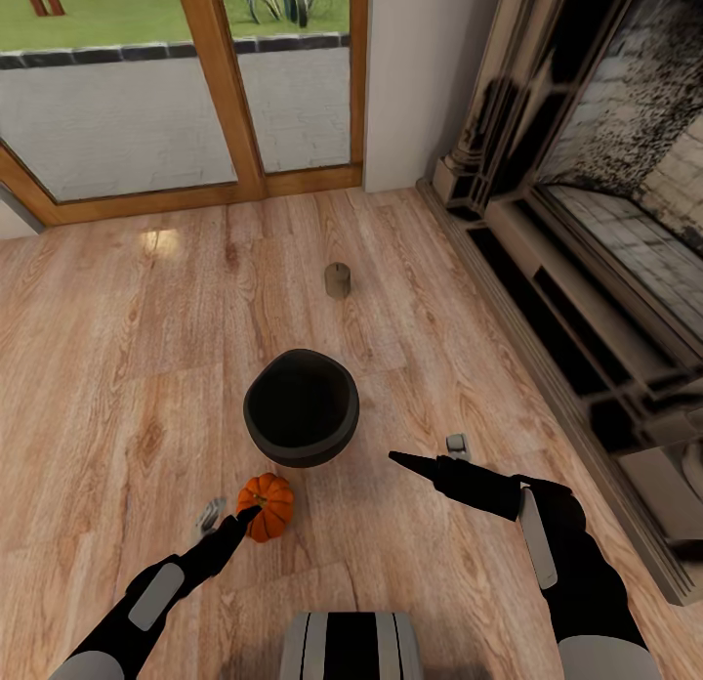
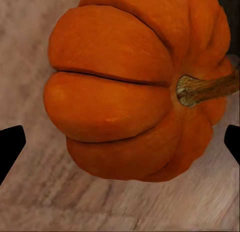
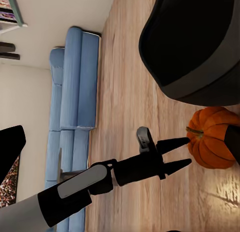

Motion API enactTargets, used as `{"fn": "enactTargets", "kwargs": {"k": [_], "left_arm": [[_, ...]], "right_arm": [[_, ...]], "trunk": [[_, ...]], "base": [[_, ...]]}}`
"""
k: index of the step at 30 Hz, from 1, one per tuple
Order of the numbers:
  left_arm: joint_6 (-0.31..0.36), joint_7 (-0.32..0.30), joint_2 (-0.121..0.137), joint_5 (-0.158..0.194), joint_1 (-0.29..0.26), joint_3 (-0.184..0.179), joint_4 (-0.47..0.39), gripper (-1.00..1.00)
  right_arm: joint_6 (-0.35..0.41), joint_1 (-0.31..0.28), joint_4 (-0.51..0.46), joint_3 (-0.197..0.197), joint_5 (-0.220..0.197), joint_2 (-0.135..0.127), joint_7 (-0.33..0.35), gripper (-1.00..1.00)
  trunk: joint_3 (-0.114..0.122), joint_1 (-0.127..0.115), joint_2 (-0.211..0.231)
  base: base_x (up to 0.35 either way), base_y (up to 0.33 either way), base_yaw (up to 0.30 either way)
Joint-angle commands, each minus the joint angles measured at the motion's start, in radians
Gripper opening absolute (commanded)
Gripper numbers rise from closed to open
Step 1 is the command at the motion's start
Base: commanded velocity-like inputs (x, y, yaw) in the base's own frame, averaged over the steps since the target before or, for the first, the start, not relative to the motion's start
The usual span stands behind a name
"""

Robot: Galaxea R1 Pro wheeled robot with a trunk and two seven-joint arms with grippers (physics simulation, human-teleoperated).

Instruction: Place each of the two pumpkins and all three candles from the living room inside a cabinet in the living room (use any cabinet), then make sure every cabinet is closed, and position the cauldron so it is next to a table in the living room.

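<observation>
So the pumpkin point(image 1: 267, 505) sits on the wood floor point(image 1: 117, 367) just in front of the cauldron point(image 1: 301, 406), dead ahead of the left gripper point(image 1: 234, 517), jaws wide and empty, far nearer than the right.

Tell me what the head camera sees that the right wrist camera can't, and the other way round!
Head view alone: a short olive-brown wax candle standing on the floor beyond the pot, the wooden-framed glass doors, and the fireplace along the right wall. Right wrist view alone: a long blue sofa against a pale wall. Both share the round matte black cauldron, the small ribbed bright orange pumpkin on the light wooden floor, and the left gripper, open beside that pumpkin.
</observation>
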Motion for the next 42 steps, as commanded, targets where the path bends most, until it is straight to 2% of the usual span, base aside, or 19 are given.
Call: {"fn": "enactTargets", "kwargs": {"k": [1,9,42], "left_arm": [[0.01,-0.009,0.0,0.007,0.0,0.004,0.0,1.0],[0.01,-0.035,0.0,0.005,0.0,0.004,0.004,1.0],[0.01,-0.032,0.001,0.005,0.0,0.006,0.001,1.0]], "right_arm": [[0.005,0.0,0.0,-0.002,0.0,0.001,0.003,1.0],[0.005,0.0,-0.001,-0.002,0.0,0.001,0.003,1.0],[0.005,0.0,0.0,-0.002,0.0,0.001,0.003,1.0]], "trunk": [[-0.001,0.0,0.0],[-0.001,0.0,0.0],[-0.004,0.0,0.0]], "base": [[0.0,0.0,0.0],[0.062,-0.017,0.0],[0.023,-0.002,0.0]]}}
